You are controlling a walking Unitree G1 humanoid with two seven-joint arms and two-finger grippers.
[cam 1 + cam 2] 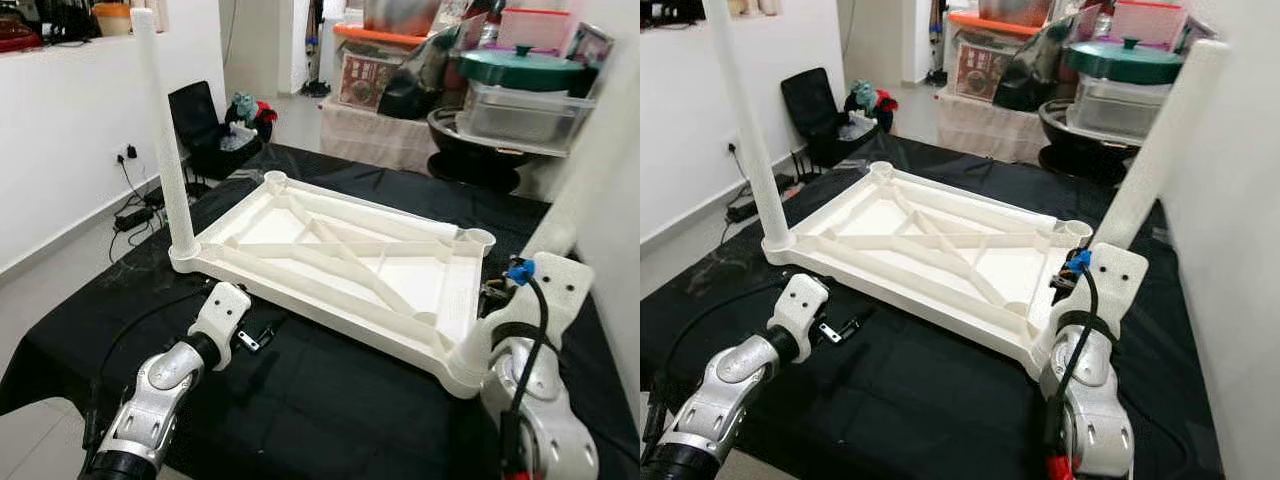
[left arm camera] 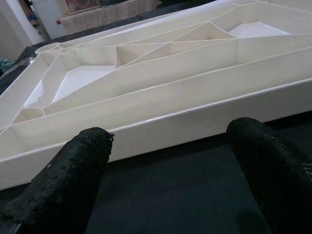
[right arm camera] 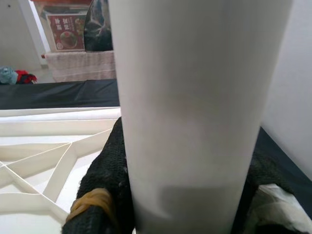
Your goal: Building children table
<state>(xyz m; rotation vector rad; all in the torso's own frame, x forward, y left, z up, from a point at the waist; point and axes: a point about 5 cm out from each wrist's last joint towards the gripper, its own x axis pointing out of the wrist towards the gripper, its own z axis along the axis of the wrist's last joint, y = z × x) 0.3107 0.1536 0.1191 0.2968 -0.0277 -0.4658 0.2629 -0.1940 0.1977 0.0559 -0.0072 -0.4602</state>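
White plastic dominates the scene: an upturned white ribbed plastic tabletop [image 1: 340,260] lies flat on a black cloth-covered work surface [image 1: 330,400], its underside braces and corner sockets facing up. At the robot's far left, a tall white cylindrical plastic table leg [image 1: 165,140] stands upright in the near-left corner socket of the tabletop. Behind it, on the floor by the white wall, sits a black chair [image 1: 205,125] with a few coloured items on it. Just near that corner, the left gripper [image 2: 170,161] is low over the black cloth, its two black fingers [image 2: 73,165] spread wide with nothing between them, pointed at the long side wall of the tabletop and close to it without touching. Moving right across the tabletop, the far-right corner socket [image 1: 475,238] stands open. At the near-right corner, the right gripper [image 3: 180,195] holds a second white cylindrical plastic leg [image 1: 1160,140], its black fingers [image 3: 105,175] closed on either side of the tube, one of them wrapped with a tan band. This leg tilts, leaning up and to the right from the near-right corner of the tabletop. Beyond, at the far right, a cluttered shelf carries a green lidded pot [image 1: 520,68] and clear plastic storage containers [image 1: 520,112].
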